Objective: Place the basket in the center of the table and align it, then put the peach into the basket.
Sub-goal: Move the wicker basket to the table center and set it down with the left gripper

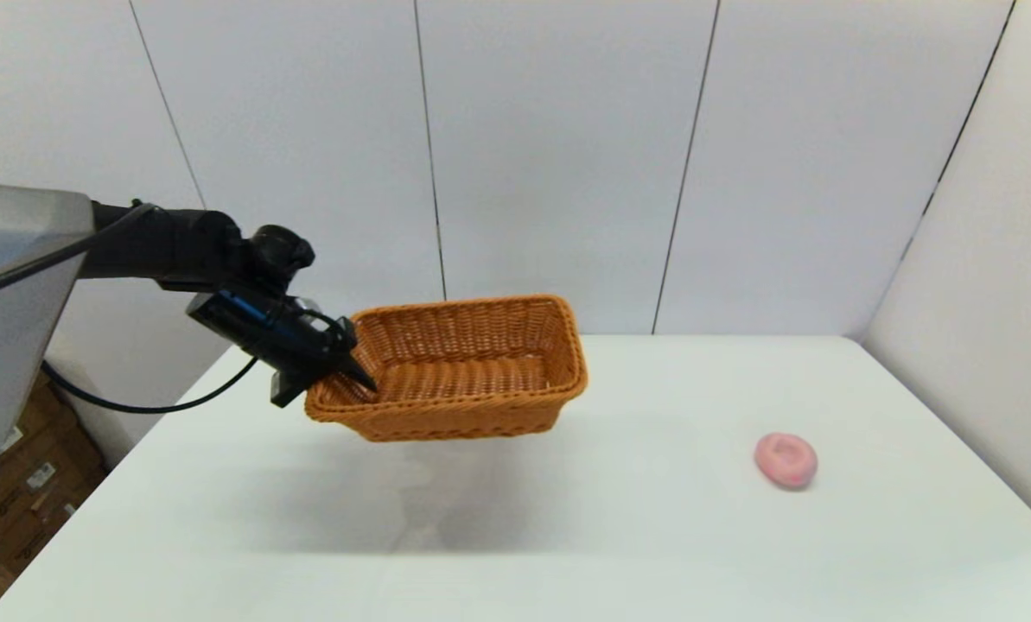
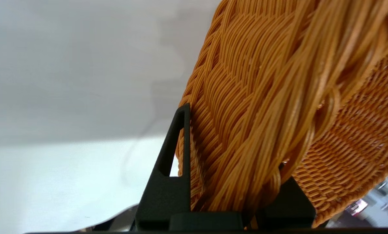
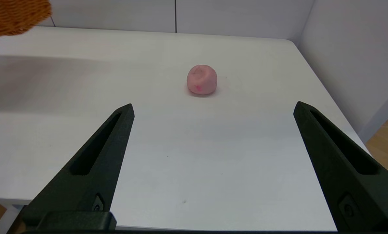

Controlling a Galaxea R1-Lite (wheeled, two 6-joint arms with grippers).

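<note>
Nearest, the right gripper [image 3: 213, 109] hangs over the near edge of the table [image 1: 515, 518], fingers spread wide; the peach [image 3: 202, 79] lies ahead, well apart. Farther off, the left gripper [image 1: 355, 373] pinches the braided rim of the basket [image 1: 467, 367], held tilted above the tabletop.

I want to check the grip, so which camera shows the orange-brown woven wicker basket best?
The head view: the whole orange-brown woven wicker basket hangs tilted above the white table, the left gripper shut on its rim. The left wrist view shows only the clamped braid close up; the right wrist view catches one corner.
</note>
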